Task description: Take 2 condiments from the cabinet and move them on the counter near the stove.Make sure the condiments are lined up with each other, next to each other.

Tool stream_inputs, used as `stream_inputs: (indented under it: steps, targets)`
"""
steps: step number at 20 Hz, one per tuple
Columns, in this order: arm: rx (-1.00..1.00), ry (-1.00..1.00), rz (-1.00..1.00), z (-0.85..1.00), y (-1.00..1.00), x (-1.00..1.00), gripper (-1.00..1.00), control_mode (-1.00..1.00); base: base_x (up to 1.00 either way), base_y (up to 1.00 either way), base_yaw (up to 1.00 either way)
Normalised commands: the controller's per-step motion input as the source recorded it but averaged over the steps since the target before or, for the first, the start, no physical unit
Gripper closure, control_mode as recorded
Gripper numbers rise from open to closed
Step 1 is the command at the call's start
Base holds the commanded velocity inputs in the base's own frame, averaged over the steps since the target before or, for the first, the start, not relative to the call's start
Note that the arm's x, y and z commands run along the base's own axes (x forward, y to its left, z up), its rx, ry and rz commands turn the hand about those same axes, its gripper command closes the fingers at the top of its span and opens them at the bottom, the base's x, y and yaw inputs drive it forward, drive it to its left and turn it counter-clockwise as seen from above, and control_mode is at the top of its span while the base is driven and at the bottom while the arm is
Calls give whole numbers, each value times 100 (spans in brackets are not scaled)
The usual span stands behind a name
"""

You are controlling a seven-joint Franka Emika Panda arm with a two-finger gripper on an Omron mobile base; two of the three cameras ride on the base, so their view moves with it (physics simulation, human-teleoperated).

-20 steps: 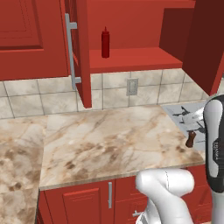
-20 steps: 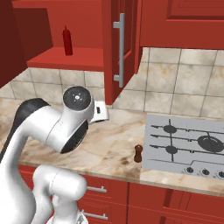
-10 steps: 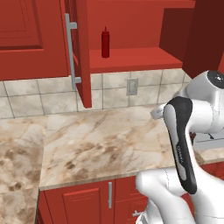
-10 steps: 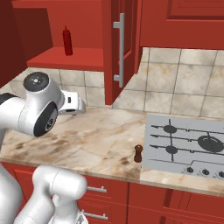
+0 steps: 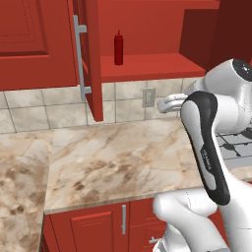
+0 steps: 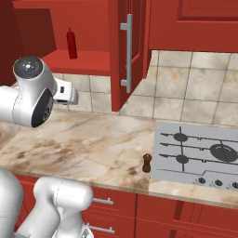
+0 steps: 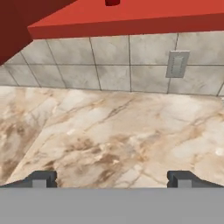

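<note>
The red squeeze bottle (image 5: 118,48) (image 6: 71,43) stands upright on the shelf of the open red cabinet (image 5: 147,66) (image 6: 88,62); its base shows at the top edge of the hand view (image 7: 112,2). The brown pepper shaker (image 6: 147,163) stands on the counter (image 6: 93,148) right at the stove's (image 6: 200,151) left edge. My gripper (image 5: 161,104) (image 6: 74,95) (image 7: 111,179) hovers over the counter below the shelf, facing the tiled wall, open and holding nothing.
The cabinet door (image 5: 91,54) (image 6: 122,51) hangs open with its long silver handle (image 5: 78,56) (image 6: 128,53), jutting out over the counter. A wall outlet (image 5: 148,97) (image 7: 177,64) sits in the tiles under the shelf. My own arm (image 5: 206,147) hides part of the stove.
The arm has swung away from the stove side toward the open cabinet, and the hand has risen closer to the shelf. The shaker stays by the stove. The jaws remain open.
</note>
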Motion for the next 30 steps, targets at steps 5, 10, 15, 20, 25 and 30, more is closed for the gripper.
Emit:
stream_inputs:
  steps: [5, 10, 15, 20, 25, 30]
  targets:
    - [16, 0, 0, 58, 26, 13, -100, -100, 0, 0, 0]
    - [0, -5, 0, 18, 42, 18, -100, -100, 0, 0, 0]
    - [0, -18, 0, 9, 19, 26, -100, -100, 0, 0, 0]
    - [0, -7, 0, 24, 0, 41, -100, -100, 0, 0, 0]
    - [0, 0, 0, 33, 0, 39, -100, -100, 0, 0, 0]
    - [0, 0, 0, 13, 0, 51, -100, -100, 0, 0, 0]
